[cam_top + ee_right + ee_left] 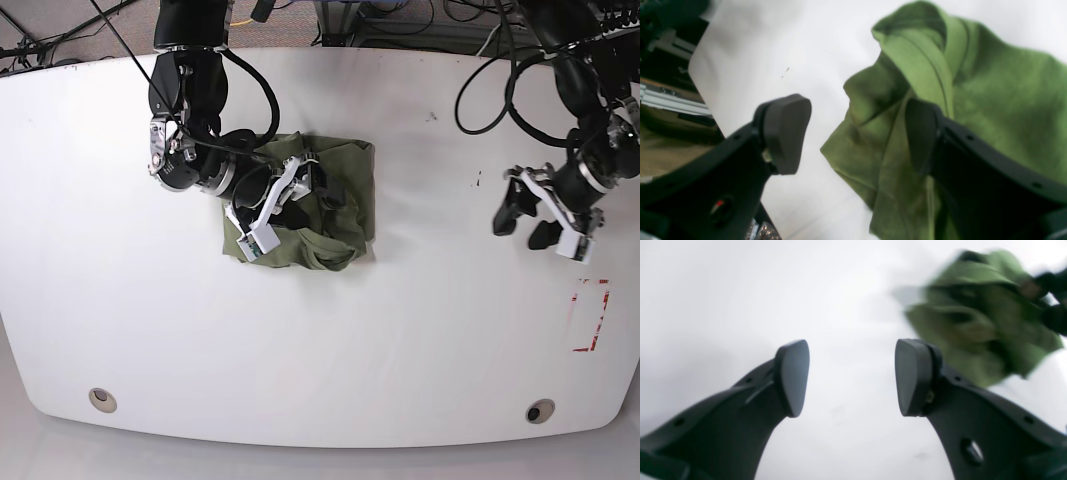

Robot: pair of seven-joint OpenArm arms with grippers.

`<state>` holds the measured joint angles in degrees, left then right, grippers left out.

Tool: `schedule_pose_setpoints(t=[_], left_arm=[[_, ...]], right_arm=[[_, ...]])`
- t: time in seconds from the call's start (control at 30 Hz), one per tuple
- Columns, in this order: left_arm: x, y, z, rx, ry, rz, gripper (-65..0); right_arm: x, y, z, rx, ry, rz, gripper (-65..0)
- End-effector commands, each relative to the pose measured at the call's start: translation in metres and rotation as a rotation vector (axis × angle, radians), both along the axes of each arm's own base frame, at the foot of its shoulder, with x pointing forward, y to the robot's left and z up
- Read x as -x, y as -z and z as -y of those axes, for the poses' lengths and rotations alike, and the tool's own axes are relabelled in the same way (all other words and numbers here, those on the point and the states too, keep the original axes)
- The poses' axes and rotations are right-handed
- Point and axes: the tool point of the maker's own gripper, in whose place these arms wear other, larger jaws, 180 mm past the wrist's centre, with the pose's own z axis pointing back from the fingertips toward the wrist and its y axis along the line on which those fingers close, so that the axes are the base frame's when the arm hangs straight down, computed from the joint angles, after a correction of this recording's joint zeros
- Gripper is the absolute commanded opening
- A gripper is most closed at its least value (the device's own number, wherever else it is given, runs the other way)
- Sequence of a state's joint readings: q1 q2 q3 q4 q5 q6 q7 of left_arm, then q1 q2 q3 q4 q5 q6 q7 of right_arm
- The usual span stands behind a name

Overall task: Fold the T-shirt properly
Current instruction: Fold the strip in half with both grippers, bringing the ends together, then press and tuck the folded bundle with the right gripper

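A: We see the T-shirt (320,205) lying as a rumpled, partly folded olive bundle on the white table (320,340), toward the far side and off to the side where the right gripper (268,198) works. That gripper sits directly over the bundle with its jaws apart; in its own wrist view one pad is over the cloth and the other over bare table just beside the cloth's edge, and nothing is pinched between them.

B: And our other arm?

A: The left gripper (540,215) hovers well apart from the T-shirt, over bare table, jaws apart and empty.

B: What could go wrong from here, in our judgement?

A: The bundle looks uneven, with thick ridges and a loose flap along the edge beside the right gripper. If we close there, we may catch only one layer, or several at once, and drag the stack crooked. The fabric looks thin and soft, so a lifted edge could sag and undo what is folded. We also think a pad brushing the cloth could snag it when the arm comes down. With the left gripper so far off, nothing pins the T-shirt.
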<state>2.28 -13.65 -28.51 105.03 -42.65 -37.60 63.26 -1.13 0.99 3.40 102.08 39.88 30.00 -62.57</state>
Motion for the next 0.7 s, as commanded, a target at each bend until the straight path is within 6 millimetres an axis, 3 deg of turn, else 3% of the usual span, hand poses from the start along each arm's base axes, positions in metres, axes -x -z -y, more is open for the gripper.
schedule_pose_setpoints(t=[0.0,0.17,0.43,0.57,0.67], left_arm=[[0.000,-0.017,-0.019,-0.019,-0.018,0.051,-27.6],[0.007,-0.015,-0.037,-0.042,-0.056,0.037,-27.6],[0.018,-0.004,-0.035,-0.041,-0.051,-0.001,-27.6],[0.017,-0.003,-0.033,-0.036,-0.049,-0.003,-27.6],[0.017,-0.002,-0.033,-0.035,-0.048,-0.003,-27.6]], right_arm=[[-0.013,-0.026,0.017,-0.015,0.046,0.094,-21.2],[-0.010,-0.014,0.043,0.039,0.076,0.072,-21.2],[-0.007,0.012,0.048,0.051,0.076,-0.009,-21.2],[-0.004,0.014,0.043,0.042,0.065,-0.021,-21.2],[0.010,0.013,0.017,0.040,-0.020,-0.020,-21.2]])
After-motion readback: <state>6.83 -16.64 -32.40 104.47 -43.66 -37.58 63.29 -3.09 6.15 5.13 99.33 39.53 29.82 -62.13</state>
